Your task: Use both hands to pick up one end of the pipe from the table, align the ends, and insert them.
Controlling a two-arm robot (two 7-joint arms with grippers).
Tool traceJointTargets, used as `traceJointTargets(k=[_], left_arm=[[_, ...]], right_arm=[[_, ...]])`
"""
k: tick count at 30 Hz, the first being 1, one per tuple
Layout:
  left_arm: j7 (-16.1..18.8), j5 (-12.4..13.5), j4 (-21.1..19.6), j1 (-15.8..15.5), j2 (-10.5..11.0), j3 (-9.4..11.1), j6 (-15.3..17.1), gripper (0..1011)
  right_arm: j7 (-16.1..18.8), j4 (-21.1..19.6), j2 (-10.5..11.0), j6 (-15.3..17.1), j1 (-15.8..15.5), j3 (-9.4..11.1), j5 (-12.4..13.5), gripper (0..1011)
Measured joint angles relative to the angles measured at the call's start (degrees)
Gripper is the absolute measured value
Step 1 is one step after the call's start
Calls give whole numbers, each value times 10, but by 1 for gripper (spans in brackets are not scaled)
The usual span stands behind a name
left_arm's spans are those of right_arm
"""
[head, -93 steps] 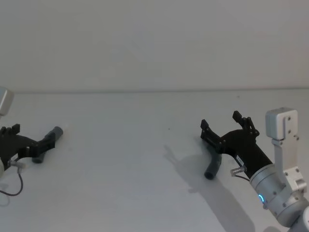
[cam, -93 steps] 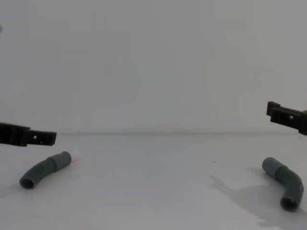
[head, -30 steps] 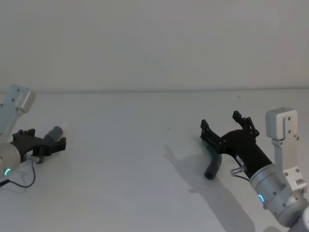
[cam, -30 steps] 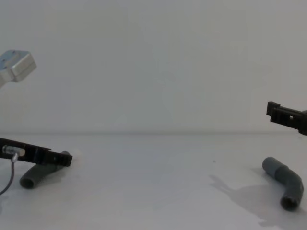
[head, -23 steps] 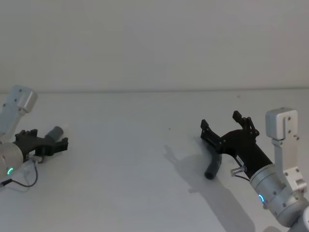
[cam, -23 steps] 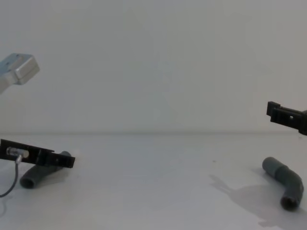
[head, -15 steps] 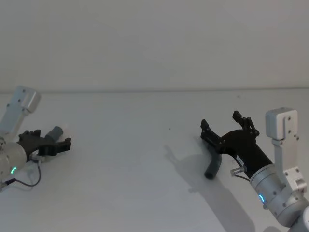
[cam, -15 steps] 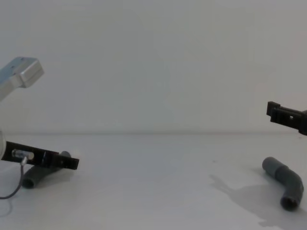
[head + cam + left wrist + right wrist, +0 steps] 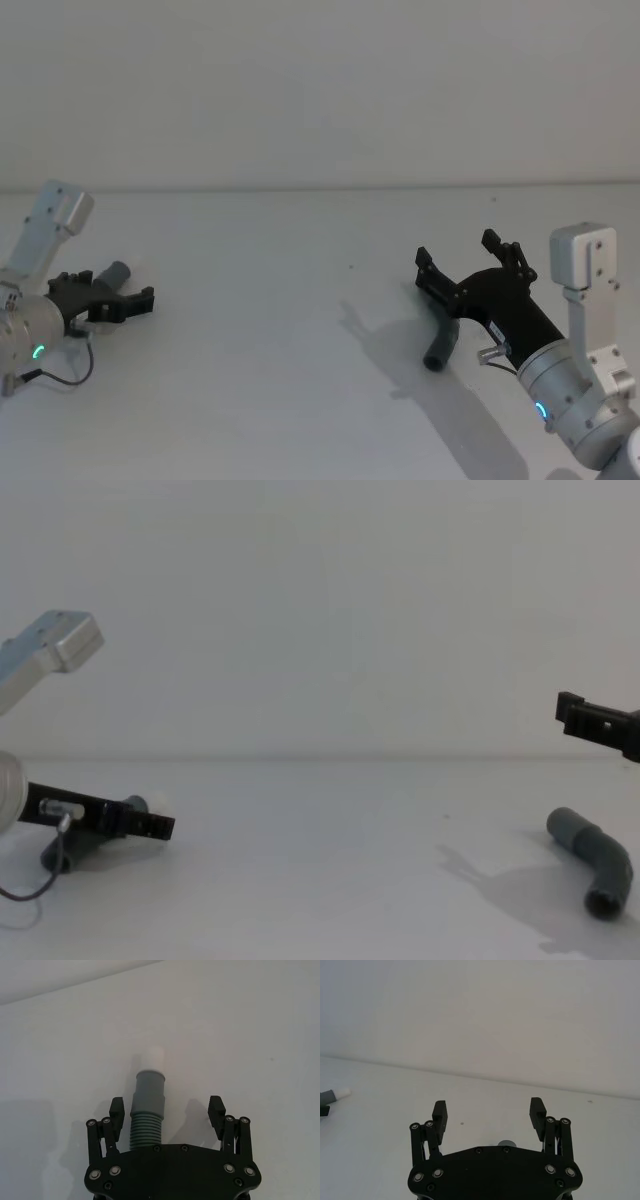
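The pipe lies in two grey bent pieces on the white table (image 9: 270, 330). The left piece (image 9: 148, 1105), ribbed with a collar and a white tip (image 9: 155, 1055), lies between the spread fingers of my left gripper (image 9: 166, 1107), close to one finger. In the head view that left gripper (image 9: 118, 288) is low over the left piece (image 9: 116, 272), open. My right gripper (image 9: 457, 252) hangs open above the right piece (image 9: 440, 345), clear of it. In the chest view the right piece (image 9: 597, 858) rests on the table below the right gripper's finger (image 9: 590, 718).
A plain white wall rises behind the table's far edge. Bare table surface (image 9: 350, 860) stretches between the two pipe pieces. A thin cable (image 9: 70, 375) loops beside my left wrist.
My left gripper has dropped and slid forward along the table, so its open fingers now straddle the left piece. The right arm and both pipe pieces have not moved.
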Motion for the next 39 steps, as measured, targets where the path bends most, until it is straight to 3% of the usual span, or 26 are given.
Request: traceJointTargets(k=[7, 26, 39], left_arm=[[0, 1, 5, -2, -3, 0, -1, 961], [-1, 4, 11, -4, -6, 1, -2, 380], [-1, 4, 11, -5, -7, 1, -2, 351]], right_arm=[[0, 0, 0, 0, 0, 0, 0, 1003], [0, 0, 0, 0, 0, 0, 0, 1003], [0, 0, 0, 0, 0, 0, 0, 1003]])
